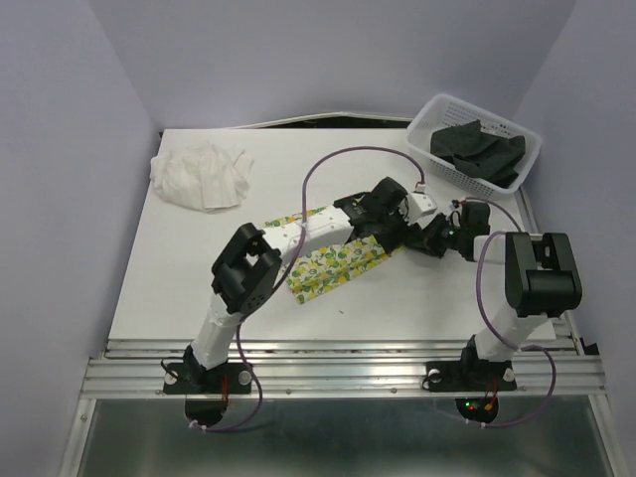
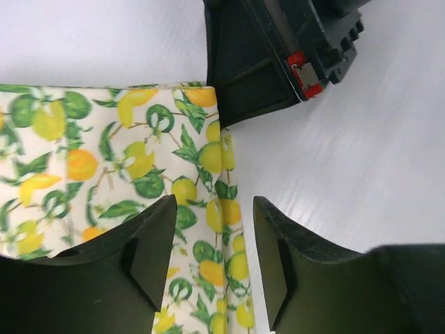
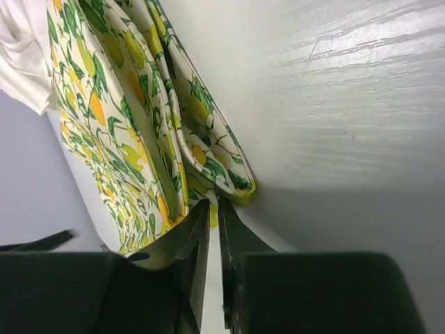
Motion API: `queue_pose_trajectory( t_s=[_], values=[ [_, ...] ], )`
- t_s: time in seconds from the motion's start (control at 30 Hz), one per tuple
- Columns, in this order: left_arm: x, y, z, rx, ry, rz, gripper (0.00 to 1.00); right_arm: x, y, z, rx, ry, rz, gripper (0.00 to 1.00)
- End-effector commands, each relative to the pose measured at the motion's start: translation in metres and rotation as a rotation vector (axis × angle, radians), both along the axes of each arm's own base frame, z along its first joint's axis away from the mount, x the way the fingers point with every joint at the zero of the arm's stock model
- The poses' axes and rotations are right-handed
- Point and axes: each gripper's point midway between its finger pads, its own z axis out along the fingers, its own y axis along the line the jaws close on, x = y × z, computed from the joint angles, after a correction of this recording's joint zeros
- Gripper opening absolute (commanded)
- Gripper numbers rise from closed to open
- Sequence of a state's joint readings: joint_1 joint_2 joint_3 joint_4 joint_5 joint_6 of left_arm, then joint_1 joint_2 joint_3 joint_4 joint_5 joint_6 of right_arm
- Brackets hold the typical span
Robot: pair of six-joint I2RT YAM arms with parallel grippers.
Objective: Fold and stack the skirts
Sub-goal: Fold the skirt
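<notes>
The lemon-print skirt point(image 1: 333, 263) lies as a folded strip at the table's middle. My left gripper point(image 1: 396, 231) hovers over the strip's right end. In the left wrist view that gripper point(image 2: 214, 202) stands open, with the skirt's folded edge point(image 2: 208, 160) below the gap and nothing held. My right gripper point(image 1: 422, 241) meets the same end from the right. Its jaws point(image 3: 214, 205) are almost together, pinching the skirt's hem point(image 3: 229, 181) at the tips. The white skirt point(image 1: 204, 174) sits crumpled at the back left. The black skirt point(image 1: 477, 149) lies in the basket.
The white mesh basket point(image 1: 447, 169) stands at the table's back right corner. My left forearm and a purple cable point(image 1: 328, 164) cross the middle of the table. The right gripper's black body point(image 2: 278, 56) fills the top of the left wrist view.
</notes>
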State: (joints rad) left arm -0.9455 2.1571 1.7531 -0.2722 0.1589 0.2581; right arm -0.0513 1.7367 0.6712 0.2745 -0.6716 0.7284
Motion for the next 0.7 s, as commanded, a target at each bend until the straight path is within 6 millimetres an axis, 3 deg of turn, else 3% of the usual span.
queue_pose_trajectory(
  t_s=[0.0,0.1,0.13,0.2,0.27,0.33,0.37,0.4,0.43,0.5,0.53,0.57,0.67],
  values=[
    [0.005,0.015,0.121,-0.22,-0.084,0.031,0.65,0.008,-0.013,0.029,-0.117,-0.05,-0.001,0.17],
    [0.007,0.042,0.146,-0.247,-0.108,0.06,0.7,0.008,-0.028,0.049,-0.247,-0.078,0.014,0.18],
    [0.006,0.05,0.149,-0.246,-0.11,0.066,0.71,0.0,-0.033,0.048,-0.284,-0.041,0.022,0.18],
    [0.004,0.072,0.153,-0.228,-0.119,0.088,0.7,0.01,-0.042,0.075,-0.361,-0.112,0.032,0.18],
    [0.001,0.102,0.142,-0.182,-0.098,0.118,0.7,0.015,-0.045,0.098,-0.411,-0.179,0.07,0.19],
    [-0.002,0.122,0.13,-0.159,-0.075,0.138,0.68,0.023,-0.041,0.114,-0.413,-0.251,0.114,0.25],
    [-0.006,0.142,0.116,-0.137,-0.055,0.164,0.68,0.032,-0.035,0.132,-0.389,-0.306,0.143,0.3],
    [-0.007,0.151,0.108,-0.124,-0.047,0.179,0.67,0.03,-0.032,0.123,-0.391,-0.282,0.165,0.3],
    [-0.012,0.164,0.089,-0.087,-0.022,0.191,0.65,0.041,-0.022,0.125,-0.398,-0.292,0.213,0.31],
    [-0.014,0.181,0.076,-0.046,-0.006,0.216,0.63,0.049,-0.01,0.121,-0.389,-0.279,0.276,0.3],
    [-0.019,0.189,0.067,-0.017,0.012,0.221,0.61,0.061,-0.004,0.112,-0.393,-0.275,0.318,0.3],
    [-0.026,0.197,0.052,0.023,0.028,0.212,0.6,0.059,0.009,0.105,-0.389,-0.265,0.375,0.31],
    [-0.04,0.212,0.026,0.087,0.066,0.202,0.58,0.071,0.025,0.08,-0.42,-0.237,0.476,0.3]
  ],
)
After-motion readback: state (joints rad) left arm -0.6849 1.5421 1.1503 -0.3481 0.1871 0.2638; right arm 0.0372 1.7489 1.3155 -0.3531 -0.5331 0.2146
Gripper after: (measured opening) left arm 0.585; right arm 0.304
